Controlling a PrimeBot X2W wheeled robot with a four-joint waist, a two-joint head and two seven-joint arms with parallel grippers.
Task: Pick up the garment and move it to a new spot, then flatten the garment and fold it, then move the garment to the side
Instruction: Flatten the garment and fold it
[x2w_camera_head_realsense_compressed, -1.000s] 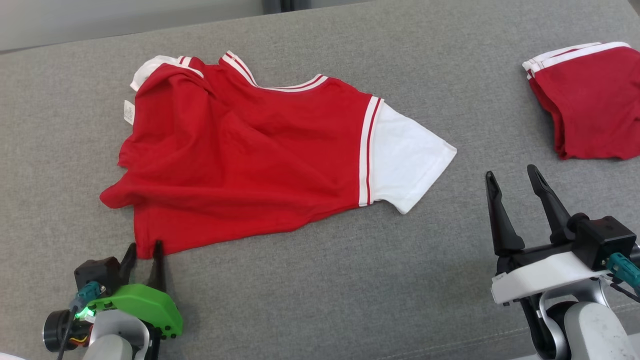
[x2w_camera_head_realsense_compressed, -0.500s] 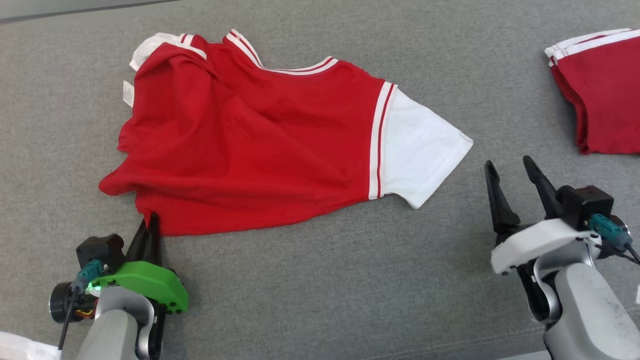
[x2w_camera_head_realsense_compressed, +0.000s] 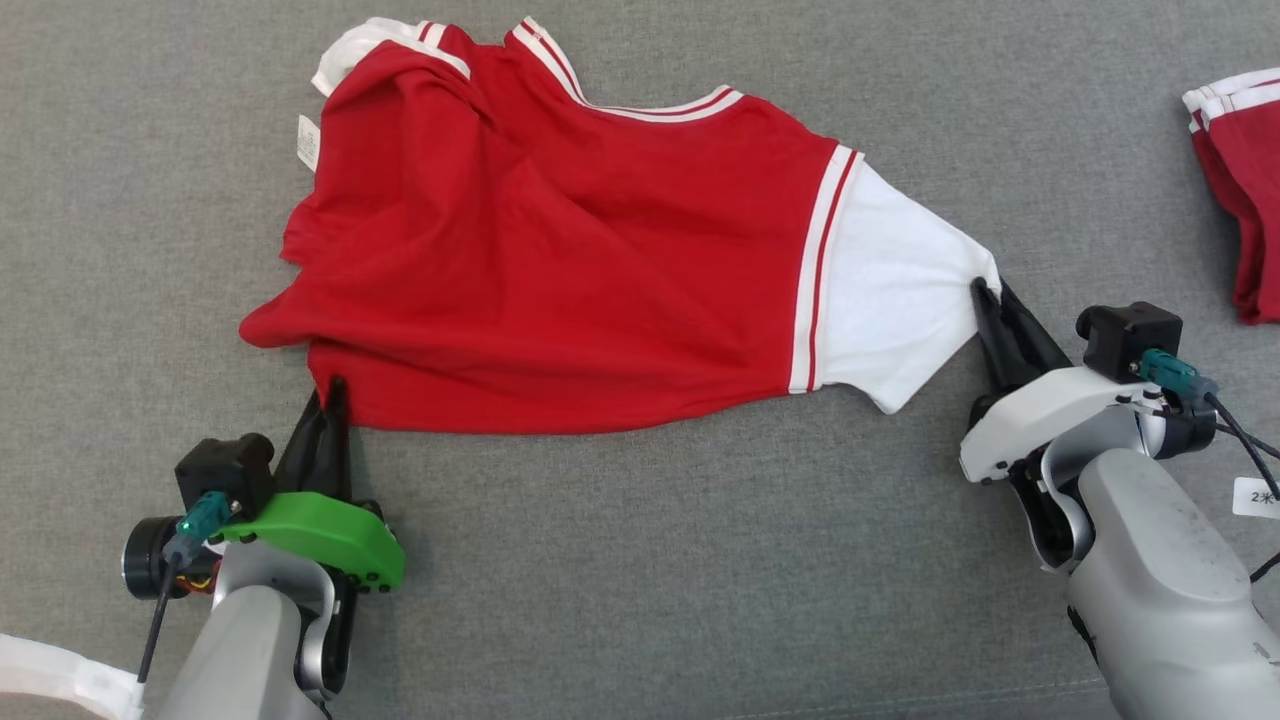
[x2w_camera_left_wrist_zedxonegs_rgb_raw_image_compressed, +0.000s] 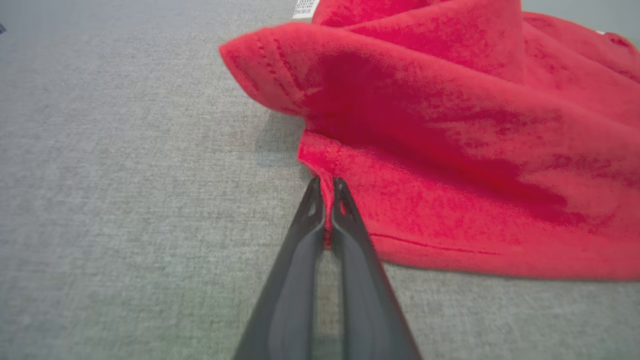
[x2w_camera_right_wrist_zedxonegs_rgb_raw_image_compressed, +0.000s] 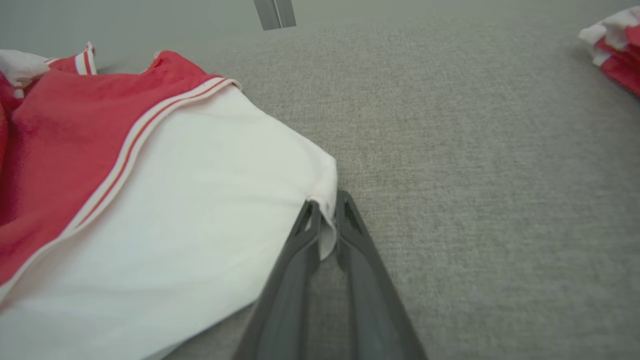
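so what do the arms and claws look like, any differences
The left arm and right arm are pale grey, each ending in two long, dark, tapering fingers. The left claw sits on a bright green cover; the right claw on a white cover. Each wrist carries a black camera box with a teal plug and black cable. A small white tag hangs by the right arm's cable.

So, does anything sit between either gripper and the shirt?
Nothing visible does. The left gripper is shut on the shirt at its red hem corner, the right gripper at its white sleeve edge. The folded garment lies apart, far right.
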